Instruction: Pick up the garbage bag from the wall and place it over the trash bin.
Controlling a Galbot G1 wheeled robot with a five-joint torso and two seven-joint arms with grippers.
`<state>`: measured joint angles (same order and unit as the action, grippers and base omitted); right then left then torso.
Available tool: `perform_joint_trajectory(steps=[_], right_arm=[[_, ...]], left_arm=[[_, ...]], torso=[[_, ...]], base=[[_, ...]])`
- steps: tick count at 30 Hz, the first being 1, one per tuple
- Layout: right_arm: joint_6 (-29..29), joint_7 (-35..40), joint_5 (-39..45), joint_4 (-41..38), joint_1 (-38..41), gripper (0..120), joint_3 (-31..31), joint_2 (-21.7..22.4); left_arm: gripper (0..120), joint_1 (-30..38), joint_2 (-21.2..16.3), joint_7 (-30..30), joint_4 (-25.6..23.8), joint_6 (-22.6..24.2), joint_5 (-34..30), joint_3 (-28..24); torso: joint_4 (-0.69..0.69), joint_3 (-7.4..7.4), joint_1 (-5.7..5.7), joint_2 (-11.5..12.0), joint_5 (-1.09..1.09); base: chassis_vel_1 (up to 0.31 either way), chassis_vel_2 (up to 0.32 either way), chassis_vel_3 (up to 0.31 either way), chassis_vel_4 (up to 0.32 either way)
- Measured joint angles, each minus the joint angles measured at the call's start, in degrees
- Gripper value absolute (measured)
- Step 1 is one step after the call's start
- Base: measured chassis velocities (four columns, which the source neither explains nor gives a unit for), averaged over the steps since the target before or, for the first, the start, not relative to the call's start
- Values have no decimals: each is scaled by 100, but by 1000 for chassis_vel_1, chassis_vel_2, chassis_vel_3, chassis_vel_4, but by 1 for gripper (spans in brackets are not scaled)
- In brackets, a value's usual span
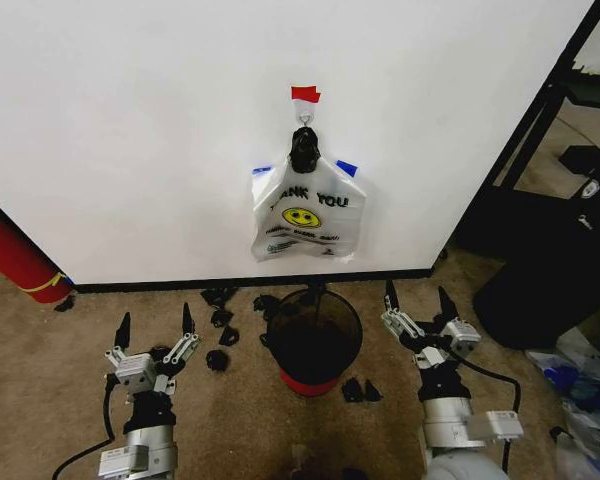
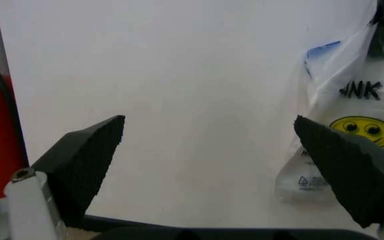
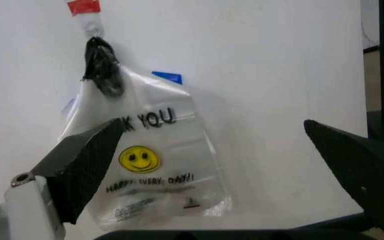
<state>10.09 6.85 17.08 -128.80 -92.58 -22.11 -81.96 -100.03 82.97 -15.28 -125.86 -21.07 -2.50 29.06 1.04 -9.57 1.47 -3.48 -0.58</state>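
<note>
The garbage bag (image 1: 305,215), thin see-through plastic with a yellow smiley, dark print and blue corners, hangs by its bunched handles from a small hook (image 1: 305,118) under red tape on the white wall (image 1: 130,120). Directly below it on the carpet stands the round black trash bin (image 1: 315,340) with a red base. My left gripper (image 1: 156,316) is open, low and to the left of the bin. Open as well, my right gripper (image 1: 416,290) is to the bin's right. The left wrist view has the bag (image 2: 352,125) beside my open left gripper (image 2: 209,122). In the right wrist view the bag (image 3: 152,165) hangs ahead of my right gripper (image 3: 213,124).
A red cylinder (image 1: 15,255) leans at the far left by the black baseboard. Small black scraps (image 1: 220,330) lie on the carpet around the bin. A large black bag-like object (image 1: 545,290) and a black rack (image 1: 540,120) stand on the right, with loose plastic (image 1: 580,380) below them.
</note>
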Motion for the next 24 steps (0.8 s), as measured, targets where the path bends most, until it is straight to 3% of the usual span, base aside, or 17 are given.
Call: perform_joint_trajectory(steps=[7,14,19,24], right_arm=[[-98,-42,294,175,254,100,-116,131],[-332,-206,839,653,943,100,282,518],[-653,-308,2002,1257,2163,100,901,802],[-862,-186,3167,1921,3367,100,1331,579]], left_arm=[[100,134,-107,-7,158,-9,-37,-78],[100,71,-250,44,186,-211,-82,-123],[100,35,-145,36,167,-211,-3,22],[100,-98,-57,20,170,-245,149,44]], torso=[[2,0,0,0,0],[0,0,0,0,0],[1,0,0,0,0],[-1,-1,0,0,0]], base=[[0,0,0,0],[0,0,0,0],[0,0,0,0],[0,0,0,0]])
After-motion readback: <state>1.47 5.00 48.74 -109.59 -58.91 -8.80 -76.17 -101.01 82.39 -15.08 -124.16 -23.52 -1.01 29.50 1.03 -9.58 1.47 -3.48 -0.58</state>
